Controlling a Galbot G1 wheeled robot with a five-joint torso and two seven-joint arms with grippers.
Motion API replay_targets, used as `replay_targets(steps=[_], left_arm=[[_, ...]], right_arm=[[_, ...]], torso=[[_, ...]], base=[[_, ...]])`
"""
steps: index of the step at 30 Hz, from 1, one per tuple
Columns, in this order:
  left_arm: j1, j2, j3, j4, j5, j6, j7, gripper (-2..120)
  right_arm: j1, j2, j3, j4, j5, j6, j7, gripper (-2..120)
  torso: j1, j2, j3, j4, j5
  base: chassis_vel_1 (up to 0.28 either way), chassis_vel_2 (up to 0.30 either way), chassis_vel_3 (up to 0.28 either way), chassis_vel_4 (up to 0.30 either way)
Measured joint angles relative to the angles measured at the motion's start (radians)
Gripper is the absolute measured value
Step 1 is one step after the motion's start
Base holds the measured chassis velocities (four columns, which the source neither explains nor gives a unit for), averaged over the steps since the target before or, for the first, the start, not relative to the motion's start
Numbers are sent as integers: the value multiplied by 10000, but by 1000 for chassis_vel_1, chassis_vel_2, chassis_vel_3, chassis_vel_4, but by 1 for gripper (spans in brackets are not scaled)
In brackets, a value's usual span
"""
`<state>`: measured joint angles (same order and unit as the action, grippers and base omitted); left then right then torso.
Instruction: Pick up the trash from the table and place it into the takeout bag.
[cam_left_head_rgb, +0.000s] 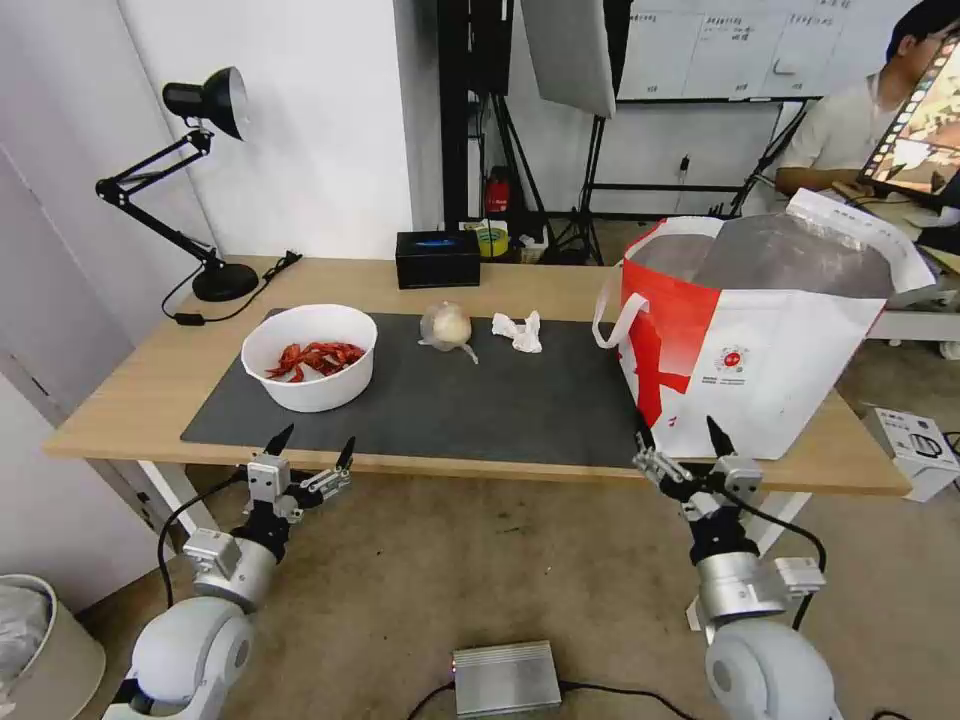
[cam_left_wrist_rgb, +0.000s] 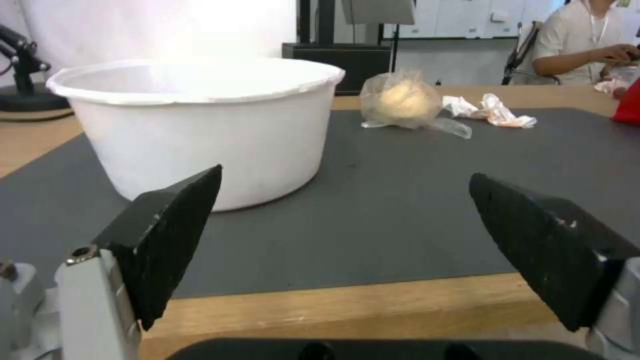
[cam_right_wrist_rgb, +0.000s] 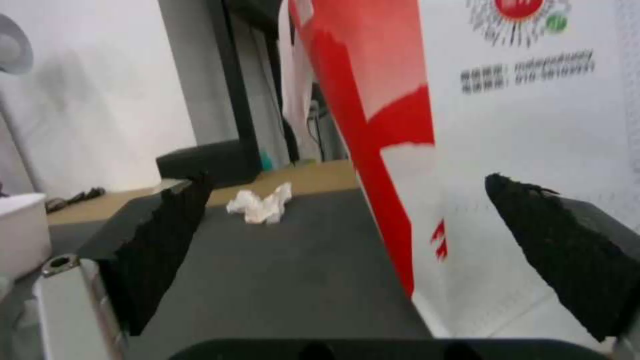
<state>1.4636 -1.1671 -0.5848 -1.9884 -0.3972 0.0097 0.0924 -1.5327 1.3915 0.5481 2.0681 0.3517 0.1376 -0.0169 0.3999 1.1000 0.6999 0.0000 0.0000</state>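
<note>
A white bowl (cam_left_head_rgb: 310, 356) of red crayfish shells sits at the left of the dark mat (cam_left_head_rgb: 480, 405) on the table (cam_left_head_rgb: 130, 385). A balled clear plastic bag (cam_left_head_rgb: 446, 326) and a crumpled white tissue (cam_left_head_rgb: 518, 331) lie further back on the mat. The takeout bag (cam_left_head_rgb: 760, 330), white with red panels and foil lining, stands open at the right. My left gripper (cam_left_head_rgb: 314, 446) hovers open just off the table's front edge, facing the bowl (cam_left_wrist_rgb: 193, 125). My right gripper (cam_left_head_rgb: 679, 432) is open right in front of the takeout bag (cam_right_wrist_rgb: 480, 125), with the tissue (cam_right_wrist_rgb: 261, 205) beyond it.
A black tissue box (cam_left_head_rgb: 437, 257) stands at the back edge, a black desk lamp (cam_left_head_rgb: 205, 185) at the back left. On the floor lie a silver box (cam_left_head_rgb: 505, 678) and a white device (cam_left_head_rgb: 915, 450); a bin (cam_left_head_rgb: 40, 640) stands at the lower left.
</note>
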Motion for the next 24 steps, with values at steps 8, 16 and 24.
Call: replay_targets(steps=[8,16,24], left_arm=[[-43,-70,0,-70,-66,137,-301,100],[-34,-107,-2,-70,-62,115,-378,100],[-48,-72,-24,19,-88,55,-361,100]], right_arm=[[-46,210,-242,-232,-367,122,-67,100],[-56,221,-298,-247,-676,128,-52,100],[-77,289,-331,-334,-873,159,-46,100]], torso=[[0,0,0,1,0],[1,0,0,0,-1],[0,0,1,0,0]], base=[[0,0,0,0],[0,0,0,0],[0,0,0,0]])
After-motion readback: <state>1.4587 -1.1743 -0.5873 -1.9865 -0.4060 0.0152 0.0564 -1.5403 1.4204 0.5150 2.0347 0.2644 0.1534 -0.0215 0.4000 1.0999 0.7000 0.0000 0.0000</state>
